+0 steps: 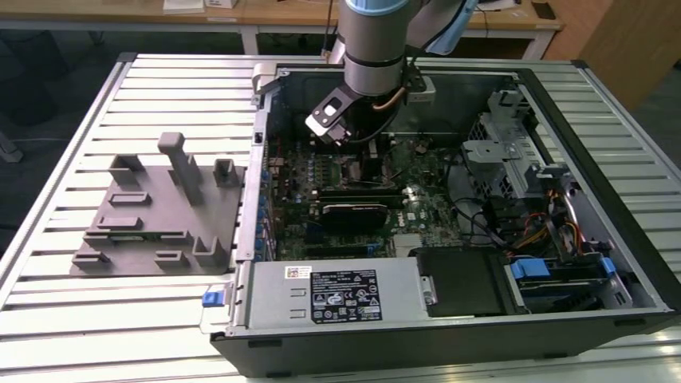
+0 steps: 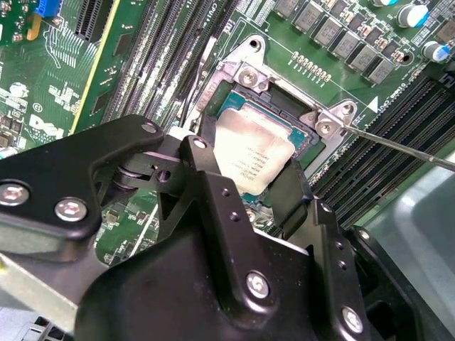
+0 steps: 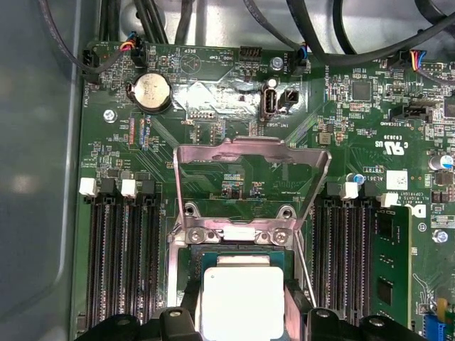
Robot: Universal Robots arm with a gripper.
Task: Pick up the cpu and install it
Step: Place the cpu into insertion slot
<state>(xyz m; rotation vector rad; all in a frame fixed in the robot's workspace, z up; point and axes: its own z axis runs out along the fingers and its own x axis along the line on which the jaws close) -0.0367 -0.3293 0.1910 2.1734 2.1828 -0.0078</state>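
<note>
Slatted table (image 1: 64,319), one open computer case (image 1: 426,351), one gripper (image 2: 247,169), jaws seemingly closed on one cpu (image 3: 242,298)

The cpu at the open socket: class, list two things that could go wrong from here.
1. The cpu is under the tool at the socket; if skewed, it might seat badly and damage contacts.
2. The open hinged frame and thin lever stand close by; the tool could snag them.

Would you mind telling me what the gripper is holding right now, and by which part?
The gripper appears to hold the cpu by two opposite edges, at the open socket.
</note>
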